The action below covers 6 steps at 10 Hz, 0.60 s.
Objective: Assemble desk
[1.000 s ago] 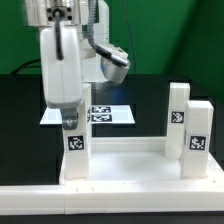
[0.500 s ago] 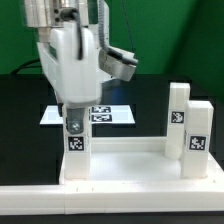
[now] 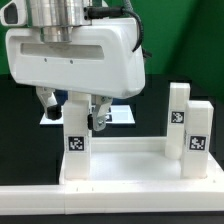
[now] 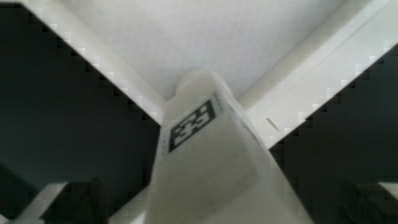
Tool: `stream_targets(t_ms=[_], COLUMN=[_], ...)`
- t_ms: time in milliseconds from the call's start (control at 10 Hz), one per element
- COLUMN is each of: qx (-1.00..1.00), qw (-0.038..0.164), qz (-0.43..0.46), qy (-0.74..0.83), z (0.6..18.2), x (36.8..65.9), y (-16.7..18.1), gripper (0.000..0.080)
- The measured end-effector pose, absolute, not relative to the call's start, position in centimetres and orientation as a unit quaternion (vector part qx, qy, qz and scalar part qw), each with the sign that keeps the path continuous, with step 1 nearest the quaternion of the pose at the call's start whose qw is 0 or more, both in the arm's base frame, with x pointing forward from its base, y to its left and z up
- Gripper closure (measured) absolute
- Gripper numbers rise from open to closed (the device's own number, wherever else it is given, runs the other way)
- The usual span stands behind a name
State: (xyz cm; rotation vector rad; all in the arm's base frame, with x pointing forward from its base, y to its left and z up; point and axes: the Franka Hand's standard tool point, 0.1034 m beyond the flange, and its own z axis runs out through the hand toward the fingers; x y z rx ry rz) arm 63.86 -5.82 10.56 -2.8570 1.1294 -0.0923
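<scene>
The white desk top (image 3: 130, 165) lies with its rim up. Four white tagged legs stand upright in its corner sockets: two on the exterior view's left (image 3: 75, 143) and two on the right (image 3: 178, 115) (image 3: 198, 137). My gripper (image 3: 73, 112) hangs straight down over a left leg with its broad side to the camera. Its dark fingers (image 3: 96, 120) straddle the leg's top with gaps on both sides, so it is open. In the wrist view the tagged leg (image 4: 205, 150) runs up between the fingers (image 4: 54, 200) of the gripper (image 4: 214, 215), over the desk top's rim (image 4: 107, 55).
The marker board (image 3: 122, 117) lies on the black table behind the desk top, partly hidden by my hand. A long white border bar (image 3: 110, 203) runs along the front edge. A green wall stands at the back.
My hand has turned less than a quarter turn over a left leg, from narrow side to broad side facing the camera. The legs and the desk top stay in place.
</scene>
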Motion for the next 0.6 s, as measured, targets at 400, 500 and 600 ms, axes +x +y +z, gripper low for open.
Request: stream_targets(t_ms=[400,500,600], qx=[-0.996,-0.998,-0.998], qw=[0.016,0.012,0.011], qz=[-0.036,-0.041,-0.039], qy=[0.083,0.052,0.057], z=[11.0,11.8,11.5], x=[64.2,64.8,64.6], y=[-6.3,-5.5,-5.7], gripper=[0.0151,0.0151,0.0151])
